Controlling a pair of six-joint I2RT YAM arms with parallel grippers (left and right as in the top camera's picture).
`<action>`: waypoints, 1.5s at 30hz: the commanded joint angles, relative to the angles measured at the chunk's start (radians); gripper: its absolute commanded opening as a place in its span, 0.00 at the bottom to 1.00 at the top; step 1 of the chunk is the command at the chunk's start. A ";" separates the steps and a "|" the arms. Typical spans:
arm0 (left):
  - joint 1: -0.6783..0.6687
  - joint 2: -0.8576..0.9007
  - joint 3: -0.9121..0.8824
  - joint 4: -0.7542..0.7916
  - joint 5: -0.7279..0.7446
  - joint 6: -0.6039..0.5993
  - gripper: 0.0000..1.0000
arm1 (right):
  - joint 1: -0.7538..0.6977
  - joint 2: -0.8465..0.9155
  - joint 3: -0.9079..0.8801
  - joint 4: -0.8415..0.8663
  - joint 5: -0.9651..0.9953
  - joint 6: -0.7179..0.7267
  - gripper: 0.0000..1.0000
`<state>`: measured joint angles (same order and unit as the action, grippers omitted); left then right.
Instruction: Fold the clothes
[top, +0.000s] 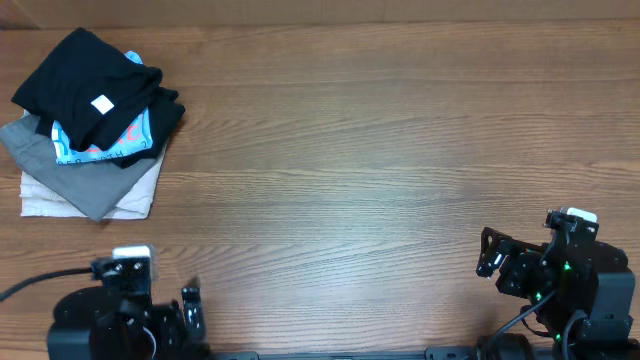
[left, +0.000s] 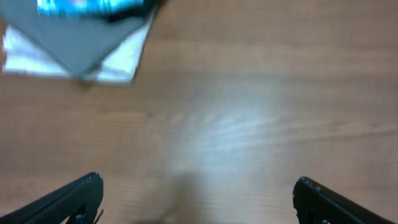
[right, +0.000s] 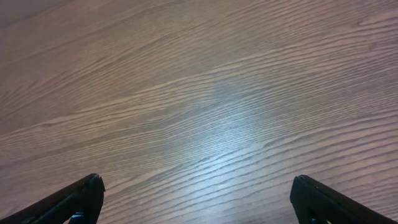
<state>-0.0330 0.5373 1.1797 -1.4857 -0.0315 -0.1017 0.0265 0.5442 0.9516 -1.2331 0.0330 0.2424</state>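
Note:
A stack of folded clothes (top: 92, 125) lies at the far left of the table: a black garment on top, a blue and pink one under it, then grey and white ones. Its grey and white bottom corner shows blurred at the top left of the left wrist view (left: 81, 43). My left gripper (top: 190, 308) is open and empty at the front left edge, well short of the stack; its fingers show wide apart in the left wrist view (left: 198, 199). My right gripper (top: 490, 255) is open and empty at the front right, over bare wood (right: 196, 199).
The wooden table (top: 380, 150) spans the whole view. Both arm bases sit at the front edge, left (top: 115, 325) and right (top: 575, 285).

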 joint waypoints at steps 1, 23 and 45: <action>-0.003 -0.009 -0.002 -0.003 -0.024 -0.008 1.00 | 0.000 -0.003 -0.003 0.004 0.011 0.005 1.00; -0.003 -0.008 -0.002 -0.003 -0.024 -0.008 1.00 | -0.016 -0.402 -0.341 0.343 -0.010 -0.094 1.00; -0.003 -0.008 -0.002 -0.003 -0.024 -0.008 1.00 | -0.016 -0.540 -0.943 1.159 -0.079 -0.086 1.00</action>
<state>-0.0330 0.5373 1.1767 -1.4933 -0.0425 -0.1017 0.0128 0.0128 0.0185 -0.0299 -0.0452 0.1570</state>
